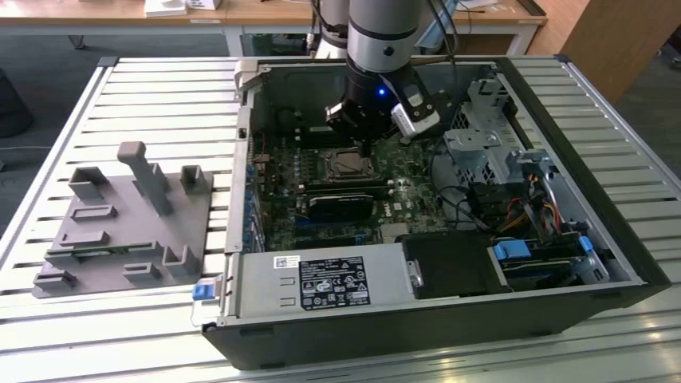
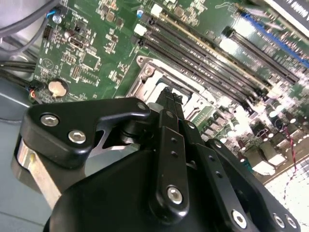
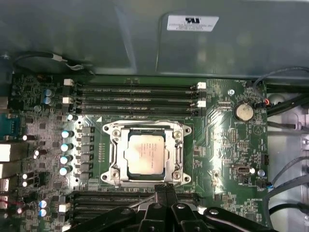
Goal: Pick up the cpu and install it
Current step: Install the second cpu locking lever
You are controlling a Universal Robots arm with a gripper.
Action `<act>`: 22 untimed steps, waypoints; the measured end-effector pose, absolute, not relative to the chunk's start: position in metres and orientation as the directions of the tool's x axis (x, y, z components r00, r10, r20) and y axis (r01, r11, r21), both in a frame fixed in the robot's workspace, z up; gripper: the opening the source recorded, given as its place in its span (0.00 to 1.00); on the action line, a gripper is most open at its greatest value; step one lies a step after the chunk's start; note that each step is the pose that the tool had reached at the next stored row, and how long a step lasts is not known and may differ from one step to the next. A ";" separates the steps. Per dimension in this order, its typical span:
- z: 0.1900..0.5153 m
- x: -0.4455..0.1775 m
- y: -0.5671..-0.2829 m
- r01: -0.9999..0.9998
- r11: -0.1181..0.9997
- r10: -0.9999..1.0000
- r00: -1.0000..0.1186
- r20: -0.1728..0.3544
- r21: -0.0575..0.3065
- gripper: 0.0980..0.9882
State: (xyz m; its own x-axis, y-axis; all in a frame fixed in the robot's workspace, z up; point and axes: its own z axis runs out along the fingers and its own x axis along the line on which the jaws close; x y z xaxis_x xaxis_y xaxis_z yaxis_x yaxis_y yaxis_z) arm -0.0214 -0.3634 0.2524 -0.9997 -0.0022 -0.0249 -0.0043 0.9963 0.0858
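Pressed together with nothing between them, my fingers point(image 3: 163, 193) hang just above the board point(image 3: 231, 145), near one edge of the socket point(image 3: 113, 166); in the exterior view my gripper point(image 1: 365, 148) hovers inside the open computer case point(image 1: 627, 263). The cpu point(image 3: 147, 154) already lies flat inside the socket's metal frame, silver top up, apart from my tips. I judge the placing done and the seating in hand. Any further move calls for gentle, square contact, since the pins beneath would bend easily.
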 end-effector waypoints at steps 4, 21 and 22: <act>0.252 -0.021 -0.365 -0.004 0.996 -0.002 -1.000 -0.025 0.086 0.01; 0.252 -0.021 -0.374 -0.004 0.996 -0.002 -1.000 -0.025 0.086 0.01; 0.252 -0.021 -0.375 -0.004 0.996 -0.002 -1.000 -0.025 0.086 0.01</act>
